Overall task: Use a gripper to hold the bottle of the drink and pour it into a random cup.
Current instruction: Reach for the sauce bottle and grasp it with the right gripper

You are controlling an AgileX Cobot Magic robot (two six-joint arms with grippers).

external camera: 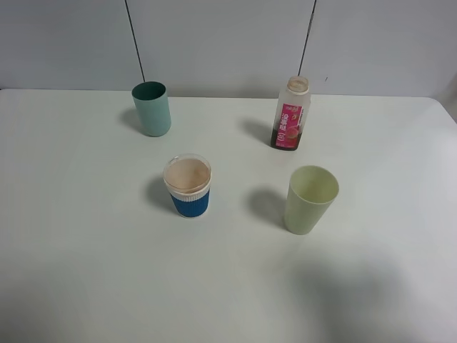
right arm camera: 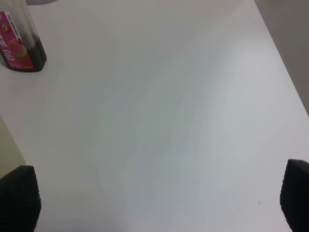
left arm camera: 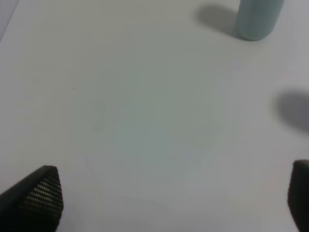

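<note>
The bottle (external camera: pixel 291 114) stands upright and capless at the back right of the white table, with a pink-red label and dark drink (external camera: pixel 275 137) low in it. Its base also shows in the right wrist view (right arm camera: pixel 19 43). The cup (external camera: pixel 188 186) with the white band and blue sleeve stands at the centre, open, with a pale brown inside. Neither arm shows in the high view. My left gripper (left arm camera: pixel 174 198) is open over bare table. My right gripper (right arm camera: pixel 159 198) is open over bare table, apart from the bottle.
A teal tumbler (external camera: pixel 152 108) stands at the back left and also shows in the left wrist view (left arm camera: pixel 257 18). A pale green cup (external camera: pixel 310 199) stands right of centre; its edge shows in the right wrist view (right arm camera: pixel 8 147). The table's right edge (right arm camera: pixel 285 72) is near.
</note>
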